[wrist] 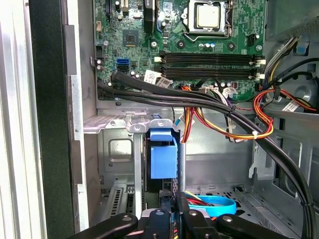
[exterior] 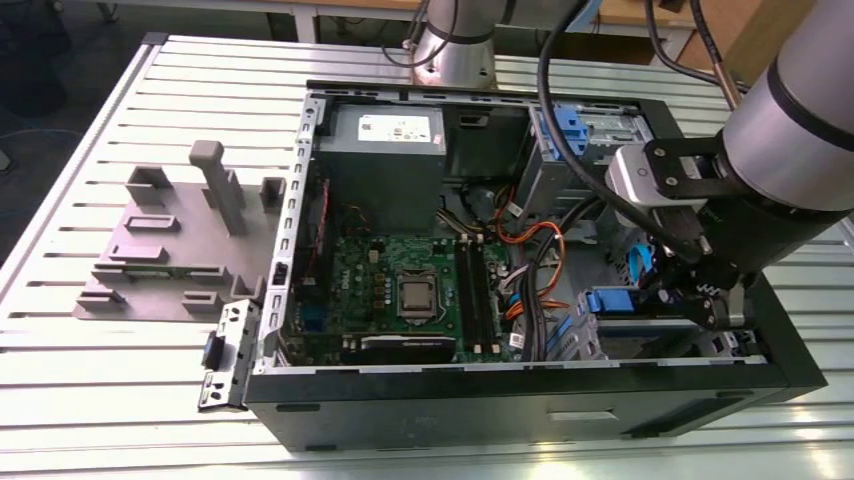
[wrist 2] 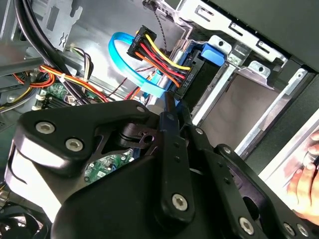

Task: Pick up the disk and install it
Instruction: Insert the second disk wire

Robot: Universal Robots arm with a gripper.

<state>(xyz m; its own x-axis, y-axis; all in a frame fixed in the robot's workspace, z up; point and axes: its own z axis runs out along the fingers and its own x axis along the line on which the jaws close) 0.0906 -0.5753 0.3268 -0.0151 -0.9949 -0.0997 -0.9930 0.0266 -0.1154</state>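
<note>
In the exterior view my claw (exterior: 694, 295) is down inside the open case (exterior: 534, 400), at the near corner on that view's right. Just beside it, to the left, sits the blue-framed disk (exterior: 617, 303), standing in the drive cage. The grey holder (exterior: 167, 240) lies on the table (exterior: 80, 400), just to the left of the case.

In the second wrist view my fingers (wrist 2: 172, 124) look pressed together, tips close to the disk's (wrist 2: 199, 67) cabled end; whether they touch it I cannot tell. A hand (wrist 2: 305, 184) shows at the edge.

In the first wrist view the disk (wrist: 163, 157) stands upright in the cage, with the motherboard (wrist: 174, 40) beyond it. My fingers (wrist: 167, 206) sit clenched just before the disk.
</note>
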